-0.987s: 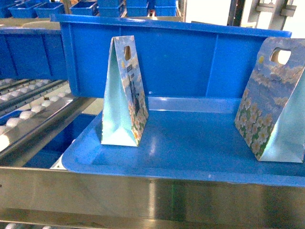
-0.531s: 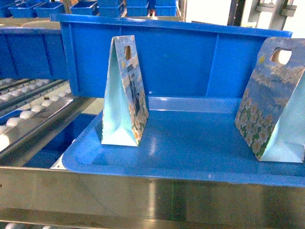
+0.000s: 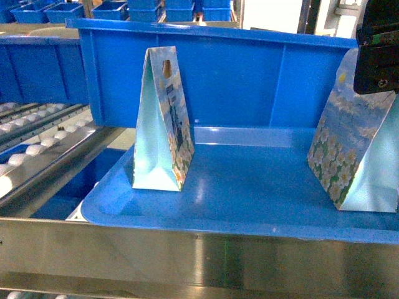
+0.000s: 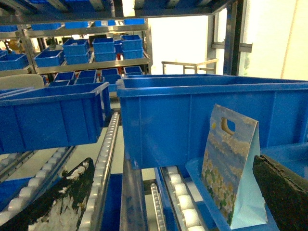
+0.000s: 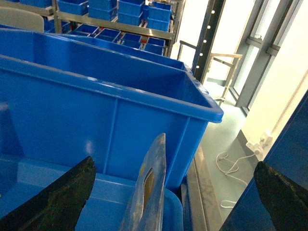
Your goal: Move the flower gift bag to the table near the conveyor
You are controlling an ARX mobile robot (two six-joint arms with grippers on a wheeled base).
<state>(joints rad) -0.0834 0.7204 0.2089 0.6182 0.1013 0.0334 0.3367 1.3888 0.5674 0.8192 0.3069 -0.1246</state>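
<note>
**Lena:** Which bag are you going for, and what worries you?

**Me:** The right-hand flower gift bag (image 3: 352,156). It stands upright in the blue tray (image 3: 249,187), near the tray's right end, just in front of the big blue bin (image 3: 249,81). My right pincer (image 3: 377,50) sits directly in front of its upper part. In the right wrist view the bag (image 5: 147,192) is edge-on between my two fingers (image 5: 57,199), which are spread wide and touching nothing, so that pincer is open. My worry is the thin paper: if I close off-centre or too low, I think the top will crumple or the bag will tip sideways against the tray wall.

**Lena:** And the left side?

**Me:** The left pincer (image 4: 159,197) is open too, dark fingers apart at the bottom corners of its view, holding nothing. It looks at the other bag (image 4: 233,168), which stands at the tray's left end beside the roller tracks (image 4: 180,202) of the conveyor (image 3: 43,143). A careless swing there could knock that one over (it looks very light).

**Lena:** How does the bag look?

**Me:** Wedge-shaped, wide at the base and pinched flat at the top, with a cut-out handle hole just visible in the wrist view. The printed face shows white flowers under a cloudy blue sky; the side gusset is plain pale blue. It isn't lifted yet, and I can't see the surface it has to reach in any view.
</note>
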